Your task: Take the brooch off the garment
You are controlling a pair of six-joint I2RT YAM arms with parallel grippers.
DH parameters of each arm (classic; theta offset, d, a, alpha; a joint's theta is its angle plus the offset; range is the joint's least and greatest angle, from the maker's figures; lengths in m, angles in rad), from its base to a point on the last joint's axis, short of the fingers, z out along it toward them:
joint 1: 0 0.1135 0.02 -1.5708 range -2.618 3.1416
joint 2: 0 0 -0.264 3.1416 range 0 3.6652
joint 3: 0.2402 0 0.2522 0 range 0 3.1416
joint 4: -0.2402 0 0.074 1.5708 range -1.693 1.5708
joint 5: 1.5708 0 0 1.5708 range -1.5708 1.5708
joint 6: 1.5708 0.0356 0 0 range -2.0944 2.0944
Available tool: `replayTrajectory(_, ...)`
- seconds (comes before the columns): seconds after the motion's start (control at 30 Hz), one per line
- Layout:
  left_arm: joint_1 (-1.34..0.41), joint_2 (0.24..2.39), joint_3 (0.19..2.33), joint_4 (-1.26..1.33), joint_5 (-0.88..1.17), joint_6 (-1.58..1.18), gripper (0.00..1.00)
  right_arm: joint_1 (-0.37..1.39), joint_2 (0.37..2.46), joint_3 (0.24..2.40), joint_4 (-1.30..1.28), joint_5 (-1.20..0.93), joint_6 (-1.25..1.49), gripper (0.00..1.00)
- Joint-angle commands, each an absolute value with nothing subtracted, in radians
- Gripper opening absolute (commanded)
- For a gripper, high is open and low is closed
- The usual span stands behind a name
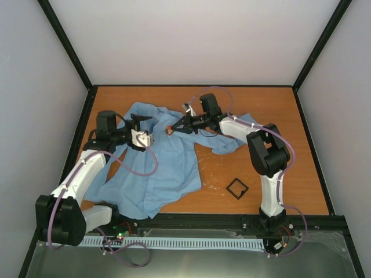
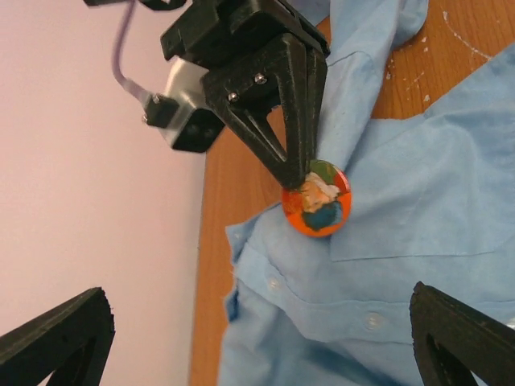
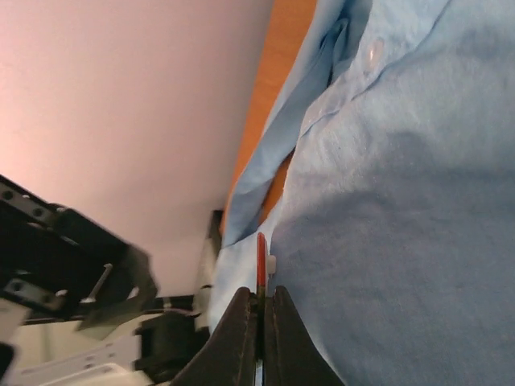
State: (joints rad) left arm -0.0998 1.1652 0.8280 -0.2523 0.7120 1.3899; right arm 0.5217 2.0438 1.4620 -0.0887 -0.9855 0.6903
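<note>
The brooch is a small round disc with an orange rim and a colourful face. It shows face-on in the left wrist view and edge-on in the right wrist view. My right gripper is shut on the brooch's edge and holds it against the light blue shirt near its chest pocket. A small white stub behind the disc touches the fabric. My left gripper is open wide and empty above the shirt's button placket, just left of the brooch.
A small black hollow square frame lies on the wooden table at the front right. The shirt is spread over the table's left and middle. White walls with black corner posts enclose the table.
</note>
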Motion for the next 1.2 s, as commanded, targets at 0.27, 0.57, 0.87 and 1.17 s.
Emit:
replayTrajectory(0.27,-0.13,1.064,0.558,0.25,0.915,1.726,0.88,0.548,1.908,1.271,0.376,-1.144,1.166,0.03)
replayTrajectory(0.57,-0.144,1.091,0.511,0.484,0.956,1.747,0.78,0.568,1.924,1.235,0.544,-1.113,1.31,0.03)
replayTrajectory(0.87,-0.144,1.135,0.52,0.486,0.88,1.806,0.58,0.588,1.921,1.238,0.597,-1.107,1.35,0.03)
replayTrajectory(1.17,-0.144,1.164,0.509,0.627,0.862,1.779,0.37,0.599,1.909,1.263,0.507,-1.09,1.285,0.02)
